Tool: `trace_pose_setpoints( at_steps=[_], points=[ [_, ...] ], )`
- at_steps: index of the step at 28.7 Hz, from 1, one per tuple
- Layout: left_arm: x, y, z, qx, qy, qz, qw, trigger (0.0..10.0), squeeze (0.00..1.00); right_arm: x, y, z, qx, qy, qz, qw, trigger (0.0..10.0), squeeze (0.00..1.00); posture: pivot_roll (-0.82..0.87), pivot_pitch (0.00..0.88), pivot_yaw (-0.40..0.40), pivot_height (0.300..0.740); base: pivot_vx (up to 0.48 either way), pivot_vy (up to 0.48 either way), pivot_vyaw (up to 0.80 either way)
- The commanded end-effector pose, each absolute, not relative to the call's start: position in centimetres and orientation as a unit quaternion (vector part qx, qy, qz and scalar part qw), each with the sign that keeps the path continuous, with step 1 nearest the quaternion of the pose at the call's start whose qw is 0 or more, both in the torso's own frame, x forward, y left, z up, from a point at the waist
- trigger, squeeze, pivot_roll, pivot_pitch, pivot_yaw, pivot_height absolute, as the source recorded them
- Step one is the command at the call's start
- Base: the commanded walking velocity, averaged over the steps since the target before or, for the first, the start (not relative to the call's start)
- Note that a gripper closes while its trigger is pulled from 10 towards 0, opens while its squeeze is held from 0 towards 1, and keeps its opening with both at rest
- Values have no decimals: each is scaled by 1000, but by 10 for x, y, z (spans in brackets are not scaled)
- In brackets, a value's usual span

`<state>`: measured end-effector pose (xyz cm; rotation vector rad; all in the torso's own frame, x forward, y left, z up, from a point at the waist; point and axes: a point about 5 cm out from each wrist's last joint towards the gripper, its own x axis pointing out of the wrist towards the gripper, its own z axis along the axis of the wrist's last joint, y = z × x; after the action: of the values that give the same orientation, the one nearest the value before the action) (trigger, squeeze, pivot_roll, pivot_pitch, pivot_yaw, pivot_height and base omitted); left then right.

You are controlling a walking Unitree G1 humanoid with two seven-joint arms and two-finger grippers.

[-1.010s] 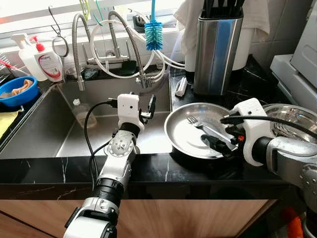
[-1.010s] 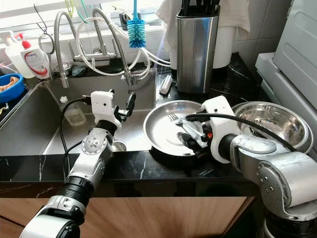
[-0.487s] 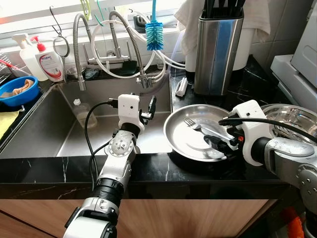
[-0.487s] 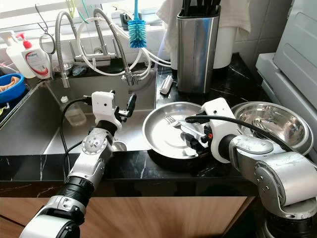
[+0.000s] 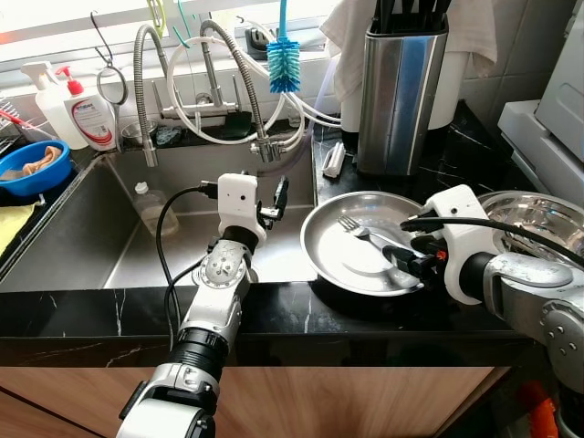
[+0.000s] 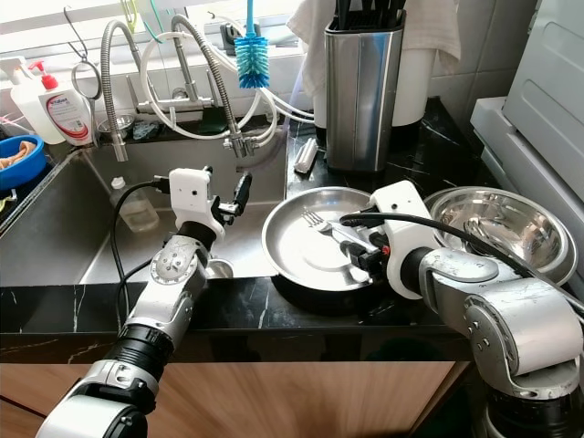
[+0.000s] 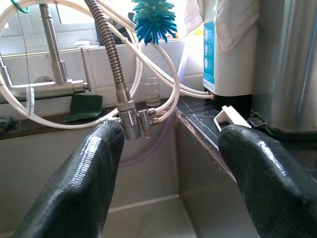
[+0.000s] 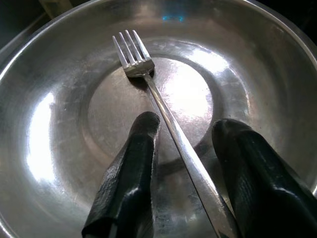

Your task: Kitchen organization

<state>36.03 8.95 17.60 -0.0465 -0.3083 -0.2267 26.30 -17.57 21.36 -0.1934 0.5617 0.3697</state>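
Resting: one fork [image 8: 163, 114], one pan [image 8: 44, 124].

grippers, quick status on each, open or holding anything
Left gripper: open, holding nothing, over the sink.
Right gripper: open, fingers straddling the fork in the steel plate.

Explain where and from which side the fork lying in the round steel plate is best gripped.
Grip the slim silver metal fork at mid-handle, coming from above with fingers either side. It lies flat in the shallow round steel plate, tines away; the right end effector already straddles the handle, open. The narrow handle probably suits a pinch.
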Motion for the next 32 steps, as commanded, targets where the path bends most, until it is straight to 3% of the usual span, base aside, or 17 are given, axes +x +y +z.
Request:
trace_pose_setpoints(
  at_steps=[1,32],
  points=[
    [361,96,180,-21,-158,-106,982,10000,0,264,-171,211,-95,275,189,938,0,0,-344,0,112,740,0,0,0],
    [362,97,179,-16,-154,-108,982,10000,0,273,-169,216,-83,248,174,950,0,0,-334,0,119,740,0,0,0]
  ],
)
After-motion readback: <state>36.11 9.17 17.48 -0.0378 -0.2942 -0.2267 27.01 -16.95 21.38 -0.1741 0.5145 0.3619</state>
